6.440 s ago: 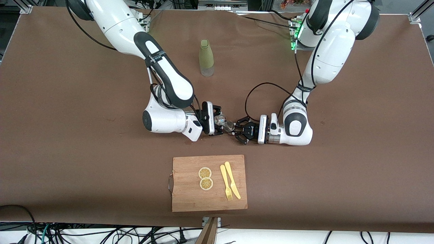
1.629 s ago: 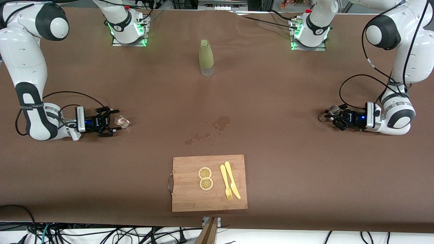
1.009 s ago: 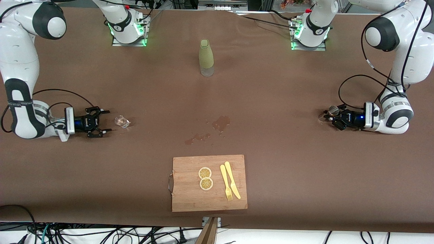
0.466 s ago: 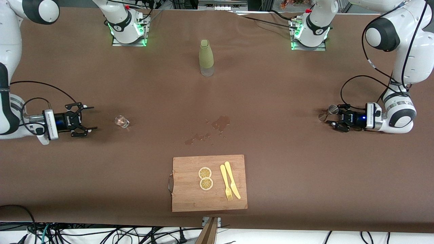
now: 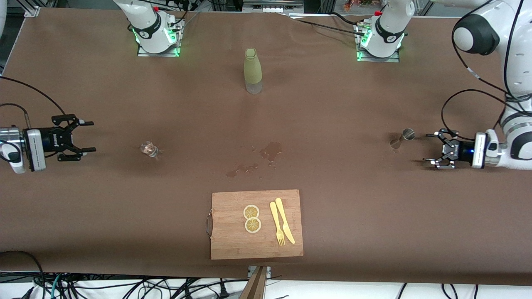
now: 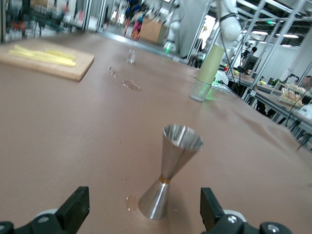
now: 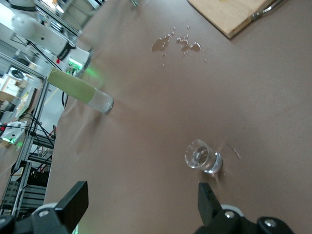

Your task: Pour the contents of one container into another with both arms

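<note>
Jigger (image 5: 402, 138) standing upright on the brown table (image 5: 332, 116) toward the left arm's end, steel, with a small wet patch at its foot. Left gripper (image 5: 436, 151) just beside it, fingers spread wide, nothing held. Small clear glass (image 5: 149, 148) sitting toward the right arm's end, right gripper (image 5: 86, 136) well apart from it, wide open and empty too. Spill puddles (image 5: 262, 158) mid-table, between the green bottle (image 5: 252, 70) and the cutting board (image 5: 256, 224).

Brown table (image 5: 374, 216); green bottle (image 5: 252, 70) (clear base); silver jigger (image 6: 168, 178); yellow cutlery (image 5: 282, 221); tan board (image 5: 232, 241).
</note>
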